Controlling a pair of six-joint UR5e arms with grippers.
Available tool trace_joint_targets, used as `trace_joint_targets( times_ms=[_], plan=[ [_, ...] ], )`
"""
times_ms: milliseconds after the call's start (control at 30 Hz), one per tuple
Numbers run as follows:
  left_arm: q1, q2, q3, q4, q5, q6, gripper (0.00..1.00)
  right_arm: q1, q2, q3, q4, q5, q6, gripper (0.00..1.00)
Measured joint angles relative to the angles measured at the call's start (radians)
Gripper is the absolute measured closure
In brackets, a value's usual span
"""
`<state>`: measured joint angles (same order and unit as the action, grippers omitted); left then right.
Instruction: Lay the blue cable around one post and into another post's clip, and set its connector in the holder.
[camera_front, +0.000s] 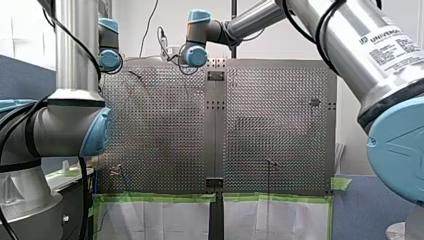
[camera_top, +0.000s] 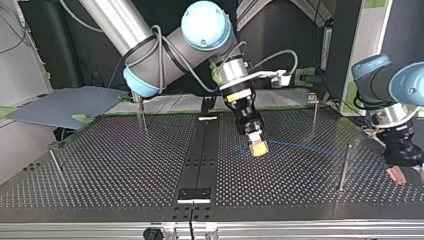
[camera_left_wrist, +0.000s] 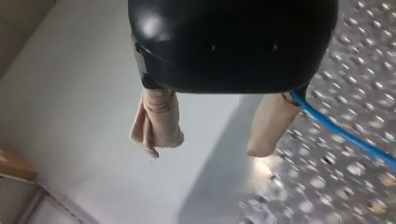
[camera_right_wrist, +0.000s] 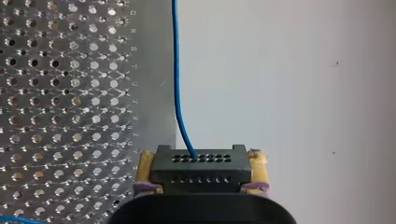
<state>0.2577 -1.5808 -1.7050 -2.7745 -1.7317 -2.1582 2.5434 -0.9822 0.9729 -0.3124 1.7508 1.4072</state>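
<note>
Right jaws pinch the connector (camera_right_wrist: 201, 168), blue cable (camera_right_wrist: 177, 70) running ahead; left jaws spread beside it. Next seems routing around a post (camera_top: 344, 167).

We log the table (camera_top: 125, 160) as glossy perforated metal. The connector (camera_right_wrist: 200, 168): matt black plastic; blue cable (camera_right_wrist: 176, 70) smooth-sheathed. The left gripper (camera_left_wrist: 208, 149) has a glossy black shell, its pads (camera_left_wrist: 156, 121) beige, cloth-like, frayed. The right arm (camera_front: 350, 55): brushed metal.
</note>
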Motion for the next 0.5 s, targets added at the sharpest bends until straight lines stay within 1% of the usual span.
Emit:
trace_joint_targets(
  times_ms=[167, 300, 500],
  plan=[
    [0.009, -0.030, 0.008, 0.015, 0.015, -0.003, 0.00, -0.007, 0.018, -0.019, 0.005, 0.002, 0.007, 1.00],
    [0.015, -0.064, 0.016, 0.022, 0.023, 0.002, 0.00, -0.021, 0.024, -0.022, 0.000, 0.004, 0.021, 1.00],
    [0.025, -0.085, 0.019, 0.026, 0.039, 0.009, 0.00, -0.040, 0.031, -0.022, 0.006, 0.004, 0.026, 1.00]
  ],
)
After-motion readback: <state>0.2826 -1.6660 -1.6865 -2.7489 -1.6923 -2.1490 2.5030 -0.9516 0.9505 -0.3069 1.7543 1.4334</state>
